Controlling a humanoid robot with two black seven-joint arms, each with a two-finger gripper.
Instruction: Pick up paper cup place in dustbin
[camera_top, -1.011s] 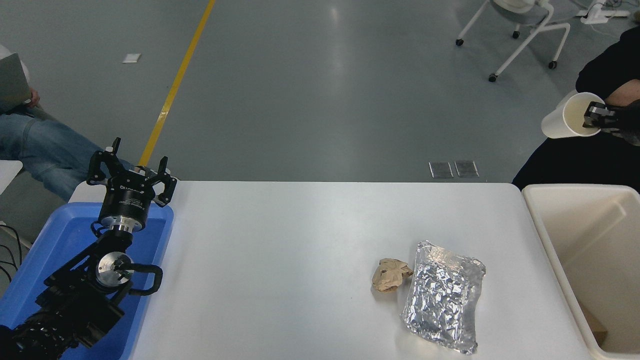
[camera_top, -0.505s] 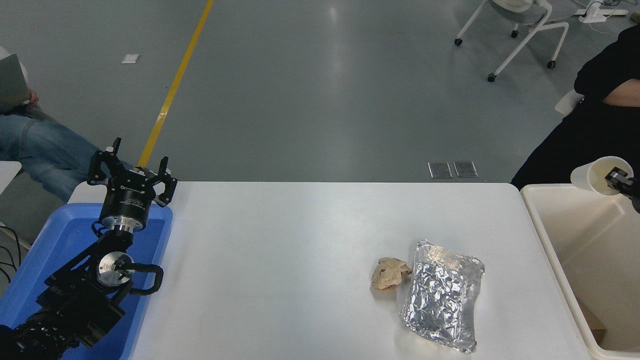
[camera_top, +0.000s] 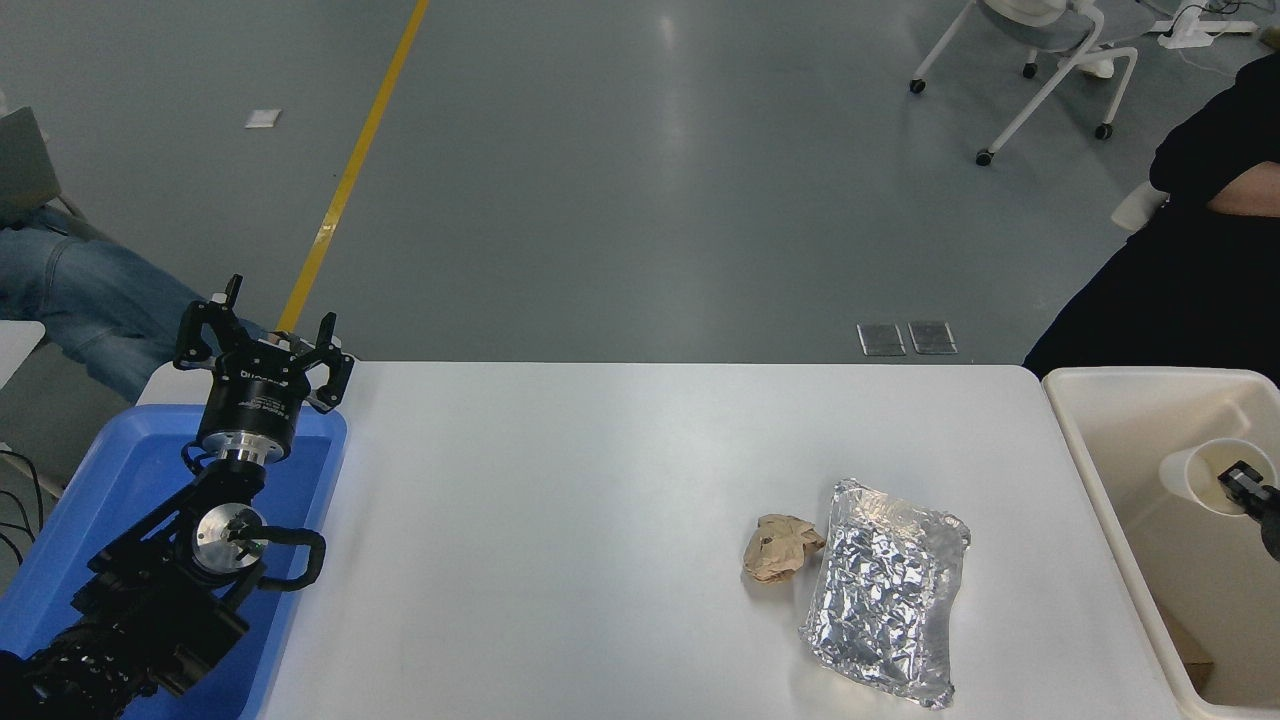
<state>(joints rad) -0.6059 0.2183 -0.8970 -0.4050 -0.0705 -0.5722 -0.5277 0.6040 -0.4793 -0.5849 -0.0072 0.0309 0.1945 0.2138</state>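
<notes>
The white paper cup (camera_top: 1200, 474) hangs tilted inside the cream-white dustbin (camera_top: 1100, 470) at the table's right end, its mouth facing me. My right gripper (camera_top: 1243, 487) comes in from the right edge and is opening to let go of the cup's rim, one finger inside the mouth. Most of the right arm is out of view. My left gripper (camera_top: 262, 345) is parked open over the blue tray at the lower left.
A crumpled brown paper wad (camera_top: 780, 547) and a crinkled silver foil packet (camera_top: 888, 590) lie on the white table (camera_top: 560, 520) right of centre. A blue tray (camera_top: 120, 480) sits under the left arm. A person in black stands at the far right; another sits far left.
My right gripper has carried the cup down from high beside the person to the bin's rim and then into the bin. The left arm has not moved.
</notes>
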